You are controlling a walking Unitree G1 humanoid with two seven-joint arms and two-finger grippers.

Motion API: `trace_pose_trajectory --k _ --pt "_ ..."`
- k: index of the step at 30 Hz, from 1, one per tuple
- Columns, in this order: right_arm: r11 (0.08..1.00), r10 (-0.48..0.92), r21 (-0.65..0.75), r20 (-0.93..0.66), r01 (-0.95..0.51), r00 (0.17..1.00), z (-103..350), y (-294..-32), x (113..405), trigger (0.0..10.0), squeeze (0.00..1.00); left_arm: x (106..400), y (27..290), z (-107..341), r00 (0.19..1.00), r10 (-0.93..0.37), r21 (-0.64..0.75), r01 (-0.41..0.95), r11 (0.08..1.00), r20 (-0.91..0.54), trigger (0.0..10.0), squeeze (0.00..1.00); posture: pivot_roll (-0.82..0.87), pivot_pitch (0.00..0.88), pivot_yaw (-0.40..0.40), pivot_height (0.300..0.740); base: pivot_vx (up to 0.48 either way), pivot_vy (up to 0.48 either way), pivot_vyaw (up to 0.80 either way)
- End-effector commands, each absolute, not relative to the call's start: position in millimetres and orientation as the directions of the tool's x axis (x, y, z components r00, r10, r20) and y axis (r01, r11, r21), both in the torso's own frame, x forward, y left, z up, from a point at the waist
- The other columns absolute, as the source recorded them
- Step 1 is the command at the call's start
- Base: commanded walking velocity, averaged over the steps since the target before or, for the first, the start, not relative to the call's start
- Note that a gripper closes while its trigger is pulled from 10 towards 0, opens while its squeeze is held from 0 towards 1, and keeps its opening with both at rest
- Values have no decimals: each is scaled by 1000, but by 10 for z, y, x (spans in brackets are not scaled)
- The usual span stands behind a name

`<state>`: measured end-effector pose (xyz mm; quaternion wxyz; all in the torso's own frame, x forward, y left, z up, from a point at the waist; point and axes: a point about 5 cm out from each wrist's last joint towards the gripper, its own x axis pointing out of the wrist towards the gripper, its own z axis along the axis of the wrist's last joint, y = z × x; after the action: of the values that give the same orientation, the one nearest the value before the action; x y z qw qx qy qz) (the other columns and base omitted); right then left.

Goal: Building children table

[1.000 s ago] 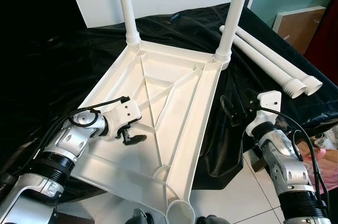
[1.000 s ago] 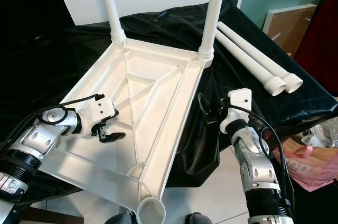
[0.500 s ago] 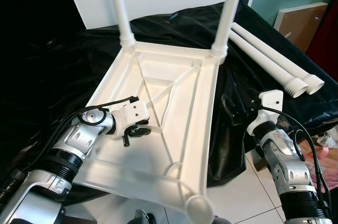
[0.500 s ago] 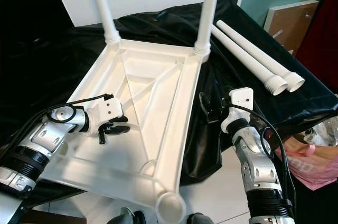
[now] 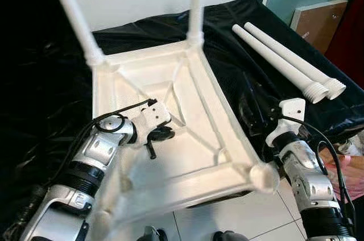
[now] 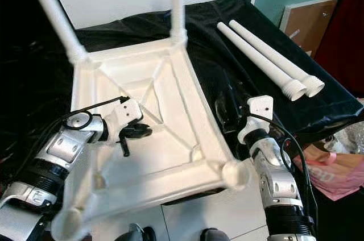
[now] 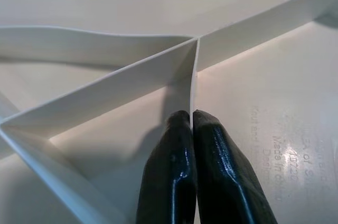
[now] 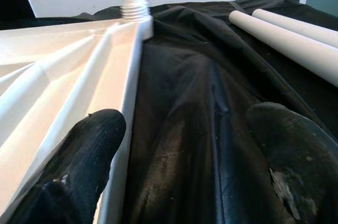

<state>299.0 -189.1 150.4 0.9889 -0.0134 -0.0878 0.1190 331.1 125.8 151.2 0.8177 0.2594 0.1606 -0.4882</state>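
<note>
- We see the tabletop (image 5: 193, 116) lying upside down on the black sheet (image 5: 51, 82), with two legs (image 5: 74, 13) screwed in at its far corners and standing up.
- Our left arm reaches forward with its elbow bent. The left gripper (image 7: 193, 123) rests inside the tabletop, fingers (image 7: 171, 182) pinched on a thin rib (image 7: 193, 81).
- Our right arm is raised beside the near right corner. The right gripper (image 8: 185, 145) hangs over the sheet, fingers (image 8: 90, 145) spread wide, holding nothing.
- Two loose legs (image 5: 284, 62) lie side by side on the sheet, far right.
</note>
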Motion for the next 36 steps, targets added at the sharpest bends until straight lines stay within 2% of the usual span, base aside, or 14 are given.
trace_pose_trajectory --k 1,2,6,10,11,14,15,18,19,22,24,36 --pt "971 240 -31 151 -238 959 1461 -1861 2998 10000 0 3481 1495 1509 801 -450 424 593 684 -395 3176 0 -75 117 43 740 0 0 0" --pt "970 243 -29 151 -242 958 1459 -1842 3007 10000 0 3507 1503 1521 820 -425 436 567 699 -383 10000 0 -75 112 40 740 0 0 0" --pt "969 248 -28 152 -247 957 1459 -1814 3021 10000 0 3518 1478 1539 827 -420 444 557 701 -374 10000 0 -72 105 36 740 0 0 0" --pt "970 244 -29 156 -243 957 1469 -1819 3038 10000 0 3490 1427 1578 805 -471 442 592 674 -361 10000 12 -71 103 35 740 0 0 0" --pt "971 238 -30 158 -236 958 1474 -1827 3045 10000 0 3481 1416 1597 800 -486 426 599 677 -352 10000 1000 -71 103 35 740 0 0 0" --pt "976 218 -30 166 -216 962 1487 -1852 3057 10000 0 3461 1381 1662 790 -522 410 614 675 -323 10000 1000 -74 98 37 740 0 0 0" --pt "977 212 -30 169 -210 963 1492 -1861 3060 10000 0 3452 1366 1690 783 -539 405 621 671 -309 10000 859 -74 98 37 740 0 0 0" --pt "979 204 -30 174 -202 963 1500 -1872 3065 10000 0 3434 1340 1748 769 -573 392 638 663 -283 10000 859 -74 97 36 740 0 0 0" --pt "981 195 -31 178 -192 965 1506 -1885 3070 10000 0 3409 1305 1809 752 -609 376 656 655 -252 10000 0 -74 96 35 740 0 0 0" --pt "984 177 -30 185 -175 967 1514 -1907 3078 10000 0 3372 1249 1885 731 -652 350 676 648 -204 10000 0 -71 96 34 740 0 0 0" --pt "993 122 -28 199 -118 972 1535 -1968 3107 10000 0 3293 1126 2029 690 -718 323 704 633 -98 10000 0 -69 98 31 740 0 0 0" --pt "997 -71 -26 207 79 976 1543 -2189 3177 10000 0 3187 898 2144 672 -739 277 704 654 37 10000 0 -71 108 28 740 0 0 0"
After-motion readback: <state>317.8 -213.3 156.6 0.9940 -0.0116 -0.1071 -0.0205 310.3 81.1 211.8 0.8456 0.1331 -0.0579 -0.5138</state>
